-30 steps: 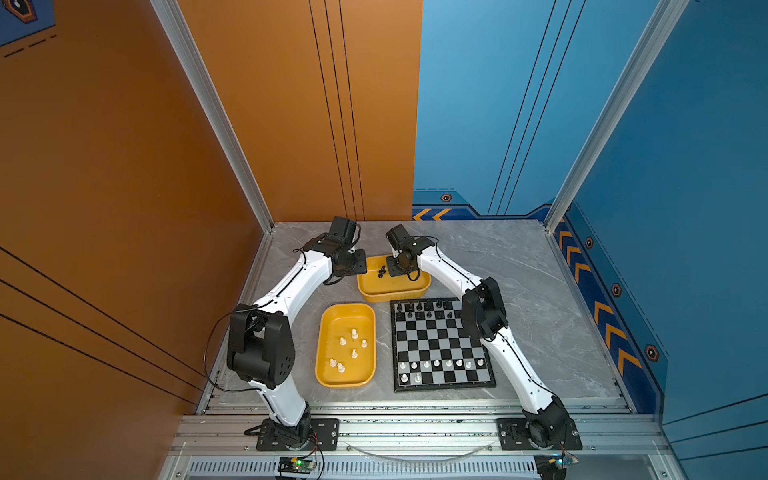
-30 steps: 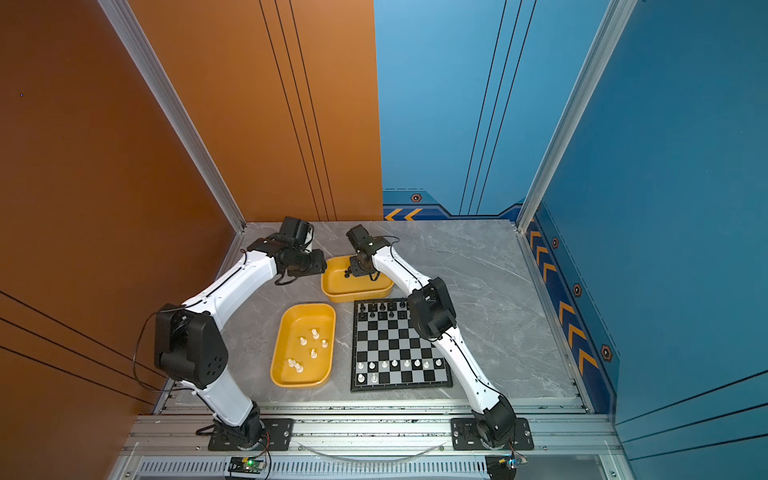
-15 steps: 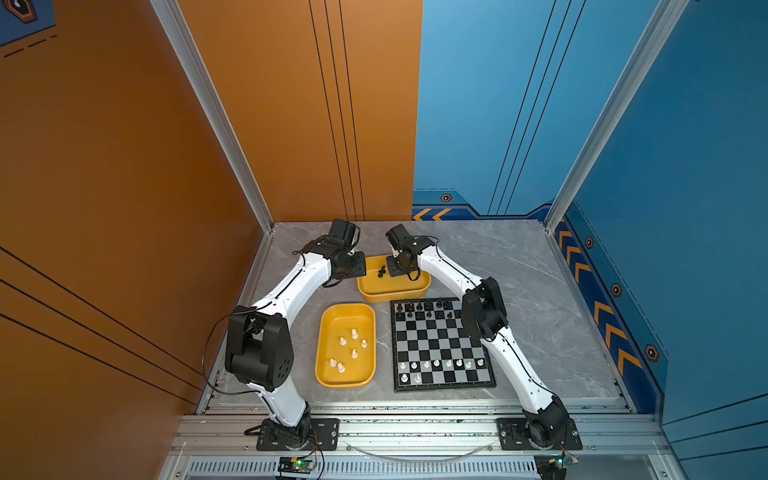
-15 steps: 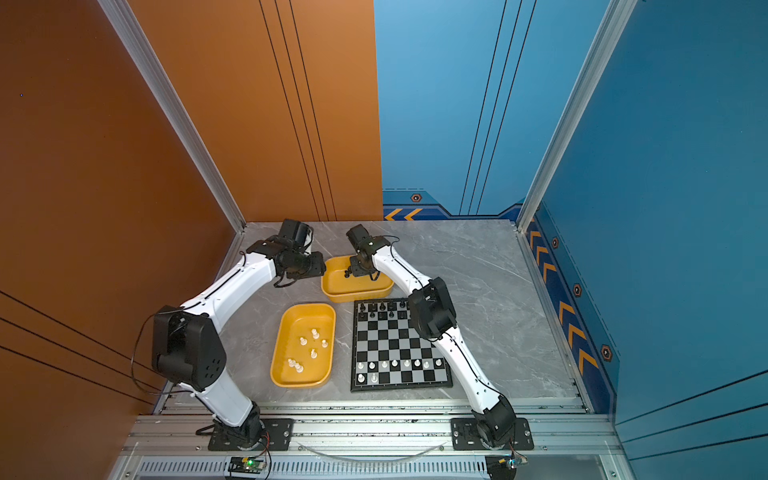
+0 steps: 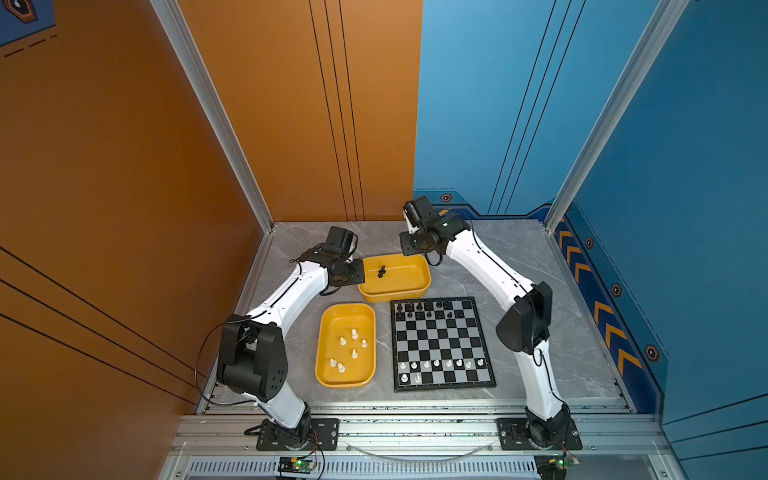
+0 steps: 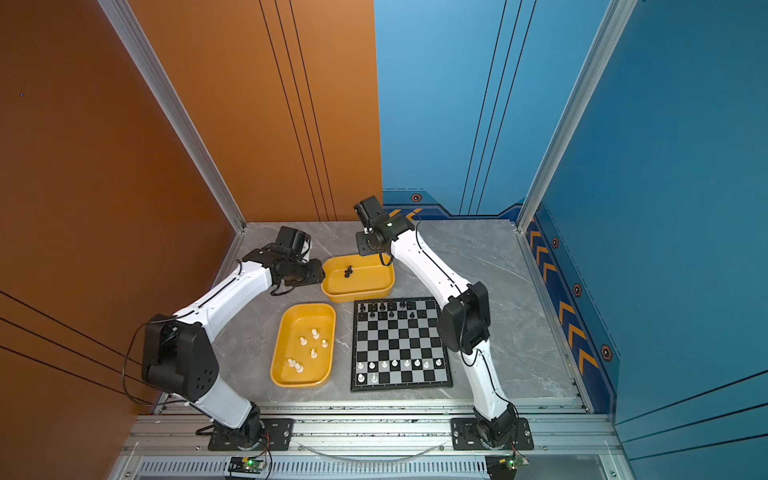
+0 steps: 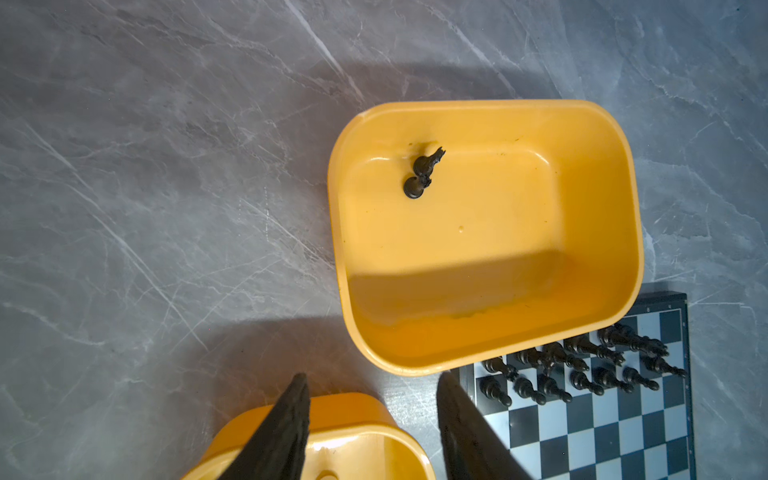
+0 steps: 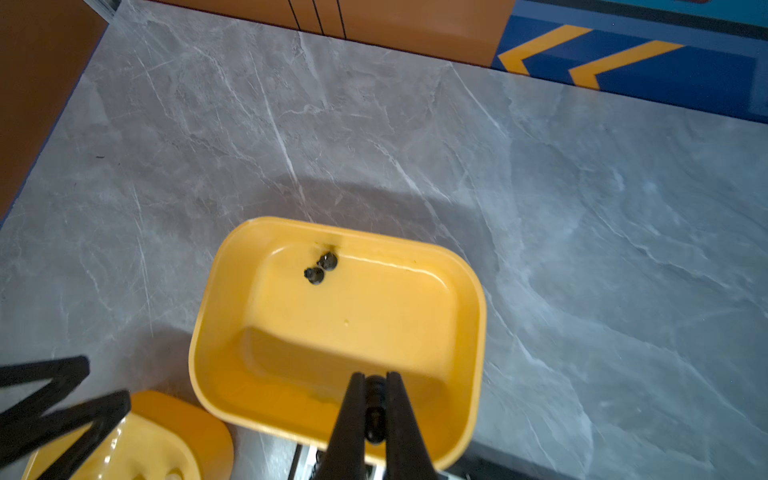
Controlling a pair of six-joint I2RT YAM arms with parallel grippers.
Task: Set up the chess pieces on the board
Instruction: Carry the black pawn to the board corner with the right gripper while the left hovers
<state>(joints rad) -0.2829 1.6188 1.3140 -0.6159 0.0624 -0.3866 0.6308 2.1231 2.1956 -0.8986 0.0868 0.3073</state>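
Note:
The board lies at centre right. Several black chess pieces fill its far rows and white ones its near rows. Two black pieces sit in the far yellow tray. Several white pieces stand in the near yellow tray. My right gripper is shut on a black piece, raised over the far tray. My left gripper hangs open and holds nothing, above the gap between the two trays.
The grey marble tabletop runs to an orange wall at the left and back and a blue wall at the right. An aluminium rail carries both arm bases at the front. The right arm's elbow hangs beside the board's right edge.
My right wrist has risen up and back from the far tray with its jaws shut. The left arm has barely moved.

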